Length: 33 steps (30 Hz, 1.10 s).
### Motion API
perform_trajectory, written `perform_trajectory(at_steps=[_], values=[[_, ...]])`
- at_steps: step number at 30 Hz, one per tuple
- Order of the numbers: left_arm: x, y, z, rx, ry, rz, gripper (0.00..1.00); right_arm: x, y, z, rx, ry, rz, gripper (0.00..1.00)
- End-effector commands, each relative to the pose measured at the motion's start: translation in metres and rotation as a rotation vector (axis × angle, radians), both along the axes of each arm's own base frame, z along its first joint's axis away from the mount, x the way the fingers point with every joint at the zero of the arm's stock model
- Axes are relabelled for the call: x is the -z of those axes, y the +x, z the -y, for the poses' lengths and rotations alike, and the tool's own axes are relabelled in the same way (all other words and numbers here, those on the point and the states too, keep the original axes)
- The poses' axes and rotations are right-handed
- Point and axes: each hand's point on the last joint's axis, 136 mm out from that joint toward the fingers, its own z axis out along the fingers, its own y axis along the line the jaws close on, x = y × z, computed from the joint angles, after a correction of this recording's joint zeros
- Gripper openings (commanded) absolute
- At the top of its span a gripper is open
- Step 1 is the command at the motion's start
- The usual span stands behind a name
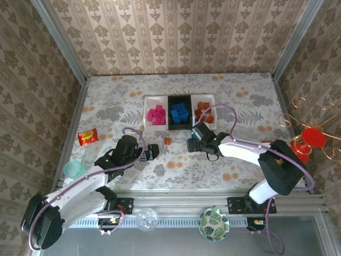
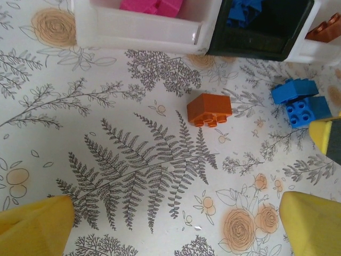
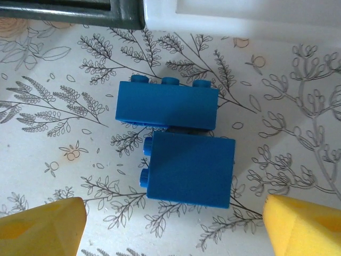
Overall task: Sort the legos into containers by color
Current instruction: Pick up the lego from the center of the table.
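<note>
The right gripper is held with its jaws wide apart and empty, directly above two blue legos. These lie touching, on their sides, on the table just in front of the containers. One brick should be taken per grasp. The nearer brick is to be centred between the yellow pads and clamped across its flat faces, not its studs. A straight descent is advised, since the touching neighbour is likely to be nudged or dragged. The brick is then to be released into the black tray, where blue bricks are collected. The left gripper is likewise spread and empty, with one orange brick ahead of it. As both targets lie close together, the arms should be moved in turn
</note>
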Motion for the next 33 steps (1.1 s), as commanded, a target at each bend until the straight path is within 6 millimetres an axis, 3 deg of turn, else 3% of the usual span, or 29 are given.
perform_trajectory(at_steps=[1, 10, 16, 21, 26, 30, 33], values=[[0.002, 0.001, 0.004, -0.003, -0.038, -0.017, 1.00, 0.004, 0.011, -0.003, 0.037, 0.023, 0.014, 0.86], [0.000, 0.001, 0.002, -0.005, -0.031, -0.014, 1.00, 0.023, 0.019, -0.002, 0.029, 0.014, -0.021, 0.66], [-0.001, 0.001, 0.003, -0.004, -0.035, -0.014, 1.00, 0.021, 0.018, 0.002, 0.028, 0.004, -0.007, 0.47], [-0.002, 0.001, 0.004, -0.003, -0.037, -0.014, 1.00, 0.013, 0.012, 0.005, 0.009, 0.008, 0.003, 0.37], [-0.003, 0.001, 0.003, -0.004, -0.035, -0.011, 1.00, -0.019, -0.007, 0.005, -0.043, 0.052, 0.039, 0.35], [-0.004, 0.001, 0.003, -0.004, -0.037, -0.008, 1.00, -0.068, -0.019, -0.004, -0.117, 0.114, 0.117, 0.35], [-0.003, 0.002, 0.003, -0.005, -0.035, -0.009, 1.00, -0.101, -0.017, -0.012, -0.148, 0.161, 0.167, 0.35]])
